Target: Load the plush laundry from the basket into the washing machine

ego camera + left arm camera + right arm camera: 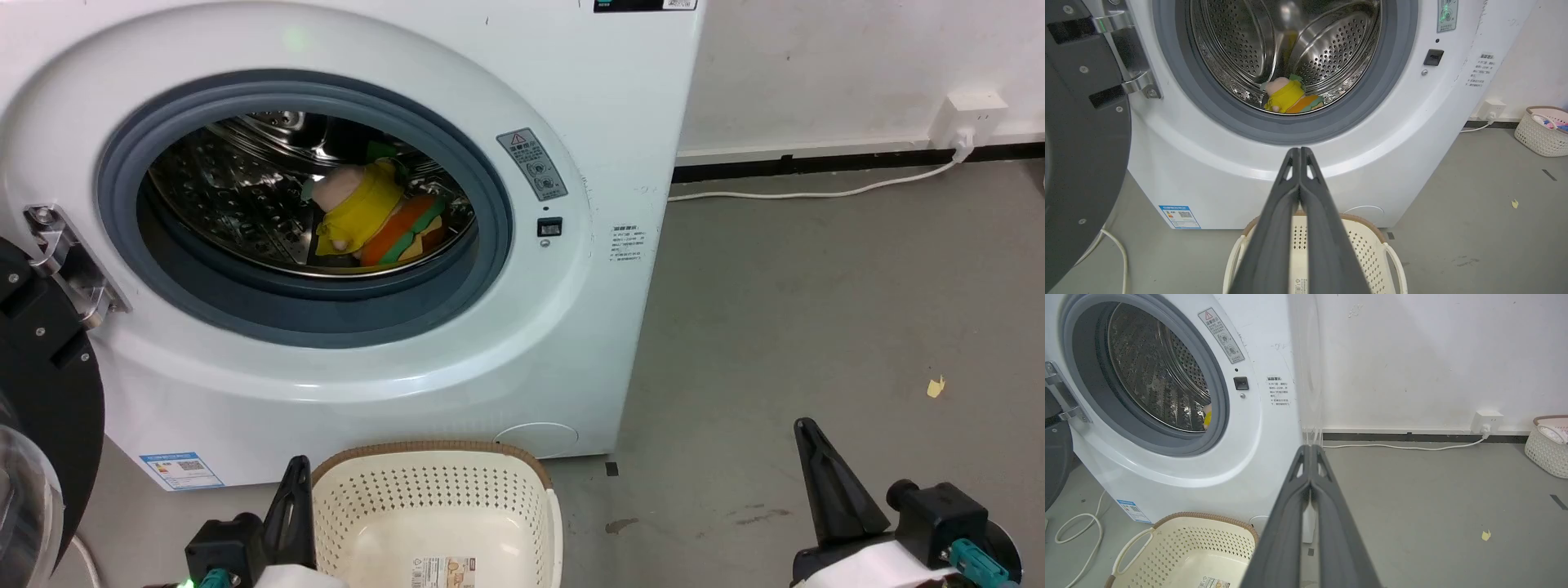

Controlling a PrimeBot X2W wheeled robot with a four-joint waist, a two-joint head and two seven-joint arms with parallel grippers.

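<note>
Where the black-framed door (37,384) of the one washing machine (571,351) hangs open at the left, the round grey-rimmed port shows the perforated steel drum (220,188). One plush laundry toy (371,216) lies inside on the drum's floor, right of its middle, with its pale pink head uppermost, its yellow body in the middle and the orange and green stripes at the right.

One cream perforated basket (433,490) with a brown woven-look rim stands on the grey floor (816,310), just in front of the machine's base. One label sticker (445,572) shows on its bottom.

There are two grippers, each with its two dark fingers pressed together and pinching nothing. The left gripper (295,478) is just beside the basket's left rim, and its fingers point toward the machine's front below the port. The right gripper (807,433) is over the floor, well to the right of the basket.

A second pale perforated basket (1549,445) stands far right by the wall, with pale and coloured items in it. One white socket (971,114) sits low on the wall, and one white cable (816,194) runs from it toward the machine. One yellow scrap (936,386) lies on the floor.
</note>
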